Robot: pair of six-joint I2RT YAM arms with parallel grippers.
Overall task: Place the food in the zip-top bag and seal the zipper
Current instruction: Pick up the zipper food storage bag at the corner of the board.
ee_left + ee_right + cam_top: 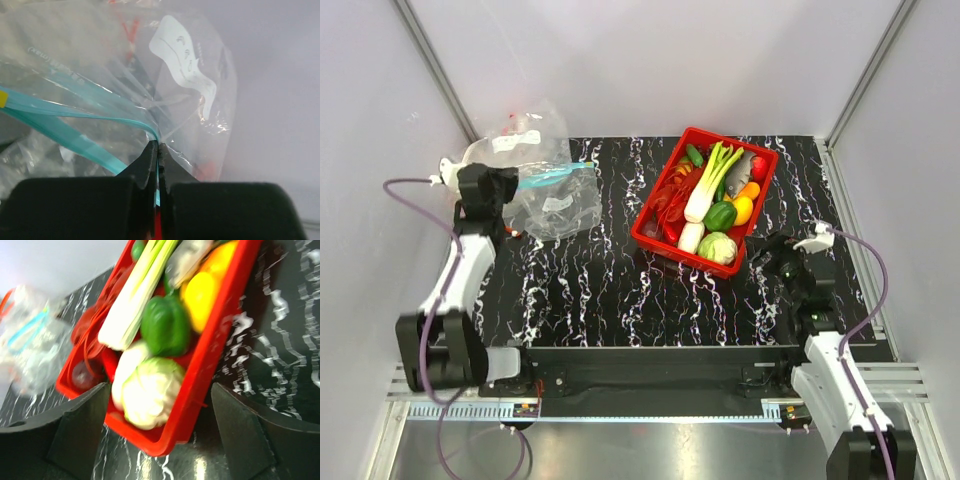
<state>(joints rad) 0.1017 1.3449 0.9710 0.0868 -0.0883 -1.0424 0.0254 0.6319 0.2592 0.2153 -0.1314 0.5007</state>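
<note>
Since I want the bag (pixel 555 200) mouth held for loading, left gripper (pixel 158 147) is pinched shut on the zipper (pixel 60 107) | bag far left on table (pixel 600 290) | right gripper (pixel 160 405) wide open, empty, near basket (pixel 215 340) with food (pixel 132 300).

Your colours: red basket (pixel 670 255), teal zipper (pixel 60 109), marbled table (pixel 590 290).
You have a clear zip-top bag (pixel 555 205) with a white label (pixel 185 60), a white-stalked, green-leaved leek (pixel 708 185), the table black veined white, and blurred produce (pixel 200 295) seemingly yellow.
</note>
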